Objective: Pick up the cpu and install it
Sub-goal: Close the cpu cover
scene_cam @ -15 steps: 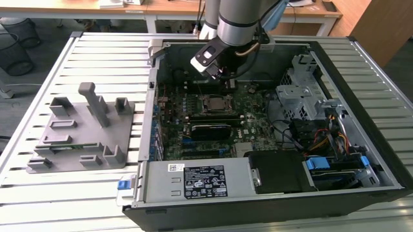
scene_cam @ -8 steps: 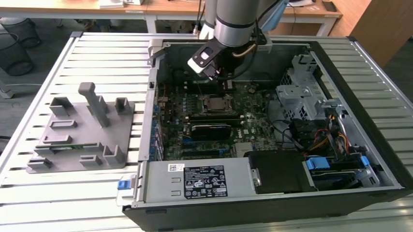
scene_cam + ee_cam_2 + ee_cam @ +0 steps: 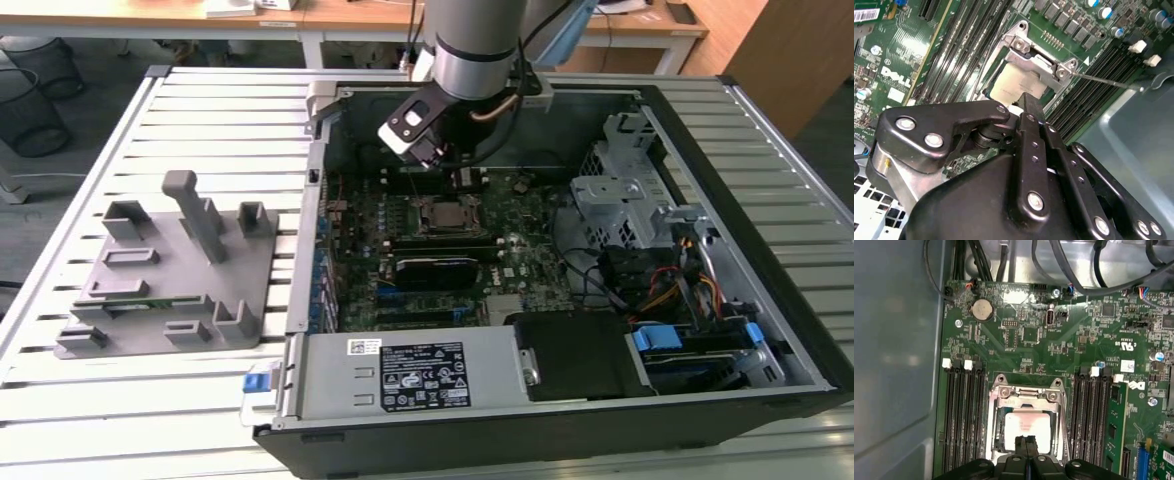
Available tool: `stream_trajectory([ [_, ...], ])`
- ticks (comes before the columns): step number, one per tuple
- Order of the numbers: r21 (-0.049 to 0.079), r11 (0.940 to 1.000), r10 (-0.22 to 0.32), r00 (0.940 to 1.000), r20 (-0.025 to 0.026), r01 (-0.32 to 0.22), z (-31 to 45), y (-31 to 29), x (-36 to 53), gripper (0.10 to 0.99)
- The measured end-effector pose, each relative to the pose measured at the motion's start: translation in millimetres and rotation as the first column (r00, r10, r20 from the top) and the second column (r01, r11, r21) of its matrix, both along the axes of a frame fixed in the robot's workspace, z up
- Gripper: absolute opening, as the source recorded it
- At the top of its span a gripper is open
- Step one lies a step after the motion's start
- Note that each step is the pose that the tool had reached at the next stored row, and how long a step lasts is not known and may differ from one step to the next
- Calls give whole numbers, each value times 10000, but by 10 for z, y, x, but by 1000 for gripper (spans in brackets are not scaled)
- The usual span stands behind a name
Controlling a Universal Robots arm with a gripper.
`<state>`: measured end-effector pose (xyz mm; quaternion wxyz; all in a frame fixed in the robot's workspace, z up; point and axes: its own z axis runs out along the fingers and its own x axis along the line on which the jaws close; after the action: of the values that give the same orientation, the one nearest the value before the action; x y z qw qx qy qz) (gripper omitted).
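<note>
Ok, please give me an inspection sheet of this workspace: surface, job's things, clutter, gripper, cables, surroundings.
Surface: slatted metal table carrying an open computer case.
Job's things: cpu lies flat inside the motherboard socket, under the metal retention frame; seen in both wrist views.
Clutter: grey plastic fixture on the table, at the exterior view's left of the case.
Gripper: gripper shut, holding nothing, its tips just over the cpu.
Cables: black cable bundle along the motherboard edge; coloured wires near the drive bay.
Surroundings: wire waste bins and wooden desks behind.
</note>
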<state>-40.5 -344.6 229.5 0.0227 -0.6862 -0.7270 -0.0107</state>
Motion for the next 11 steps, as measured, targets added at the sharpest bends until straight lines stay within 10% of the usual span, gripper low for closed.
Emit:
stream_trajectory([
  [11,-1,10000,12,10000,0,-12,-67,0,-101,106],
])
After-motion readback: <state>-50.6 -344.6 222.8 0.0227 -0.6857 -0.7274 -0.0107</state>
